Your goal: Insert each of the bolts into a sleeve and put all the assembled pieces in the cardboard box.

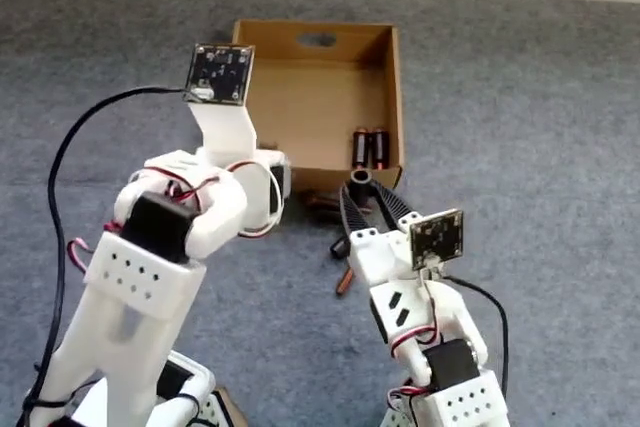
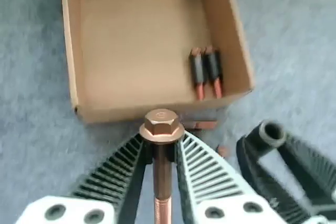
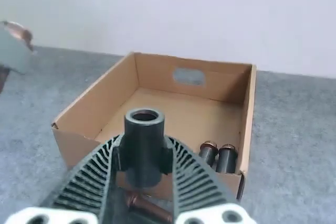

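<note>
Bolt, copper-coloured, hex-headed (image 2: 161, 127): shank clamped in my left gripper (image 2: 161, 140), head just past the fingertips, near the open brown cardboard box (image 2: 71, 56). Sleeve, black, cylindrical (image 3: 143, 129): pinched in my right gripper (image 3: 143, 148) before the box's front wall. Two assembled pieces (image 2: 206, 69) lie side by side in a box corner. Loose copper bolt (image 3: 149, 207): on grey carpet (image 1: 520, 97).

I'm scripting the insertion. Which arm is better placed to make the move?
Left, probably: the left jaws hold the bolt head up, threads down; the right jaws hold the sleeve upright nearby, bore open.

Cardboard box (image 1: 393, 97), two assembled pieces (image 1: 369, 148) inside, right end effector (image 1: 362, 190) gripping sleeve (image 1: 360, 178)
</note>
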`<state>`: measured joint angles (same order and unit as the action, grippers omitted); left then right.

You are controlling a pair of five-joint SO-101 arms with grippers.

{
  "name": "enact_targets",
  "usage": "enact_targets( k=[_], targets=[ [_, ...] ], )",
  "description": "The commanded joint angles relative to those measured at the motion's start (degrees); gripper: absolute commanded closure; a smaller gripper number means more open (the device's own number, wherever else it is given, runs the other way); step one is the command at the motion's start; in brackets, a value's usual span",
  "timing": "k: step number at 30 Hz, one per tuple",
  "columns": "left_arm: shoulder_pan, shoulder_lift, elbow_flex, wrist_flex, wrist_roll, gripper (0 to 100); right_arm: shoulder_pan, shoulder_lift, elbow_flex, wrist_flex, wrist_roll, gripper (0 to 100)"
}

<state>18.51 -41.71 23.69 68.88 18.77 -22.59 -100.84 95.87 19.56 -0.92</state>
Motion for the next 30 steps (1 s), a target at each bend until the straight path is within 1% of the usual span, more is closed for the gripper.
enact_targets(
  k=[1, 5, 11, 14, 18, 22, 30],
  targets=[
    [0.9, -3.0, -0.4, -7.7, -0.5, 99, -0.6, -0.7, 2.7, -1.6, -0.6, 99.1],
    [4.4, -3.4, -0.3, -15.5, -0.5, 99, -0.7, -0.7, 3.3, -1.5, -0.6, 99.1],
    [12.0, -2.9, 0.1, -20.7, -0.5, 99, -0.8, -0.7, 2.9, -1.5, -0.6, 99.1],
    [14.2, -2.9, 5.3, -28.0, -0.7, 99, -0.8, -0.7, 2.9, -1.5, -0.6, 99.1],
    [15.7, -3.3, 15.6, -40.3, -0.8, 99, -0.8, -0.8, 2.8, -1.5, -0.6, 99.1],
    [15.3, -3.4, 21.0, -50.4, -0.8, 99, -0.8, -0.8, 2.9, -1.5, -0.6, 99.1],
    [15.3, -3.5, 21.1, -57.9, -0.9, 99, -0.8, -0.8, 3.2, -1.5, -0.6, 99.1]
  ],
)
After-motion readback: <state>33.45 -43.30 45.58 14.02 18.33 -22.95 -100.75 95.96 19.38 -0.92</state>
